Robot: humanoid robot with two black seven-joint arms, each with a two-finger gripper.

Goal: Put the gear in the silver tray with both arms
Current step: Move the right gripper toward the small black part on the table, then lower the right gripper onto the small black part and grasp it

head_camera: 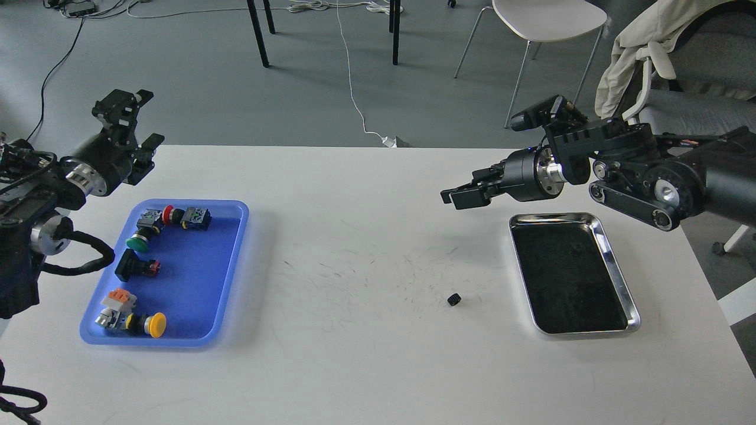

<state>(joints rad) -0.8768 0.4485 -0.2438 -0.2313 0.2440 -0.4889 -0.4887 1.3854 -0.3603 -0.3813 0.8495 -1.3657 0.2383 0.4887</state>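
A small black gear (pixel 453 300) lies on the white table, right of centre and left of the silver tray (pixel 614 265), whose dark bottom holds nothing. My right gripper (pixel 452 198) hovers above the table beyond the gear, pointing left and slightly down, its two fingers apart and empty. Far off at the table's back left corner, my left gripper (pixel 123 103) is raised over the floor edge, fingers apart, holding nothing.
A blue plastic tray (pixel 233 260) on the left holds several push buttons and switches. Behind the table are a white chair (pixel 546 20), table legs, floor cables and a chair draped with cloth (pixel 641 53).
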